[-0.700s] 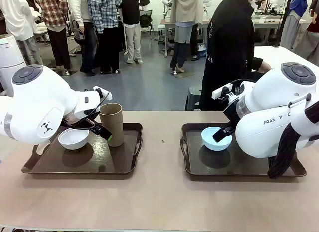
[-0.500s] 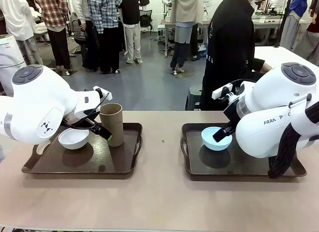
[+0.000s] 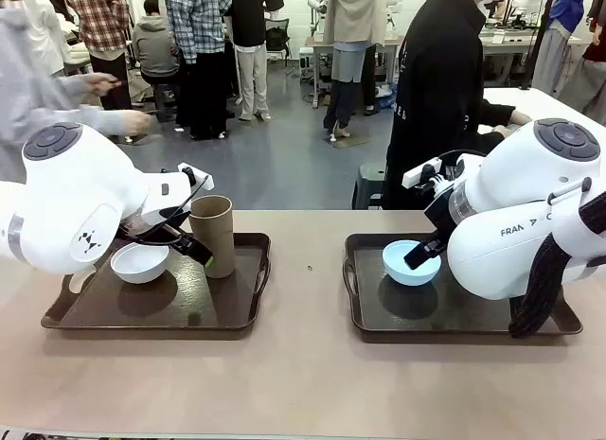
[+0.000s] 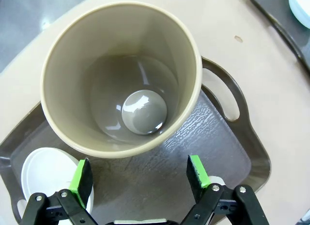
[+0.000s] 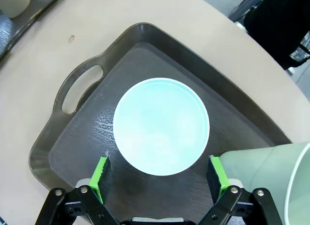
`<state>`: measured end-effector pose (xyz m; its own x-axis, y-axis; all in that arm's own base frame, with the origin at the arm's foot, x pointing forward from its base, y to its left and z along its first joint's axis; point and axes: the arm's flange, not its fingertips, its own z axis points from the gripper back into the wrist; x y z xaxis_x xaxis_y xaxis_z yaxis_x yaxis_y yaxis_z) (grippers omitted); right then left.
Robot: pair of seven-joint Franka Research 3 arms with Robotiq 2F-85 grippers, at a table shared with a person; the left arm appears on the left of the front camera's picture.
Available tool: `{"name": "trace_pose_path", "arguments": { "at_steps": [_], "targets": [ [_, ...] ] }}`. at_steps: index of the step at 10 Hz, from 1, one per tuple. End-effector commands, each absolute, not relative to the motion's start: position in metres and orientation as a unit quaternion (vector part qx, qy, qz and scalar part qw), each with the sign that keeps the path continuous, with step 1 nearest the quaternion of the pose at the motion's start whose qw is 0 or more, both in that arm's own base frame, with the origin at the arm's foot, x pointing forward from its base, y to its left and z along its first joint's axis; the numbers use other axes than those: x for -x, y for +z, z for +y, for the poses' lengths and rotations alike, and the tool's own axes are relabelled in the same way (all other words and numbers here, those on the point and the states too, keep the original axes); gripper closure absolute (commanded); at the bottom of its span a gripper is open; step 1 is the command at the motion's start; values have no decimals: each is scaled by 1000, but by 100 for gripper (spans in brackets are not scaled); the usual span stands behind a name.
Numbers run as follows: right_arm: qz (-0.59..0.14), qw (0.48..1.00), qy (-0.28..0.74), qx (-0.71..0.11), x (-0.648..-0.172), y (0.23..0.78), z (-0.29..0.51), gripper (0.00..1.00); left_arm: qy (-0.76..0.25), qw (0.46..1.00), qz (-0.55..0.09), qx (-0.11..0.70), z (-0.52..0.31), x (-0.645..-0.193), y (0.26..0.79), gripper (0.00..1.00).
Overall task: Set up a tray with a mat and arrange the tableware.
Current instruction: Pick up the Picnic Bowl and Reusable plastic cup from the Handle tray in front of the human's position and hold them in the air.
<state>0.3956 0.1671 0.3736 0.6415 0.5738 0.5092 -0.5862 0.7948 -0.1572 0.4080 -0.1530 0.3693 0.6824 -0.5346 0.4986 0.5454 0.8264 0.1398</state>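
- table (image 3: 303,383): bare tan top nearest the camera, carrying two dark trays set side by side and well apart, one within reach of each arm
- left tray (image 3: 227,312): the white bowl (image 3: 139,262) sits toward the outer side and the tan-brown cup (image 3: 212,234) stands upright near the inner handle; the two are apart, probably so that either can be reached without knocking the other
- left gripper (image 4: 139,172): jaws apart, green pads clear of the cup wall, holding nothing; it looks down into the cup's empty mouth
- right tray (image 3: 454,317): the light blue bowl (image 5: 161,126) rests mouth up toward the handle end, with the pale green cup (image 5: 271,176) just beside it
- right gripper (image 5: 159,172): jaws apart, one pad to each side of the bowl from above, holding nothing; one pad lies close to the green cup
- tray floors: dark and textured; whether this is a mat or the bare tray cannot be told
- person (image 3: 445,90): stands at the far edge behind the right tray, hands off the tableware
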Motion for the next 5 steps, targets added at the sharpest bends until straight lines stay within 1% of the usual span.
{"name": "trace_pose_path", "arguments": {
  "at_steps": [1, 5],
  "targets": [
    [-277, 906, 320, -11, -396, 374, 167, 0, -294, 918, -267, 11, -151, -403, 371, 0],
    [-277, 906, 320, -11, -396, 374, 167, 0, -294, 918, -267, 11, -151, -403, 371, 0]
  ]
}}
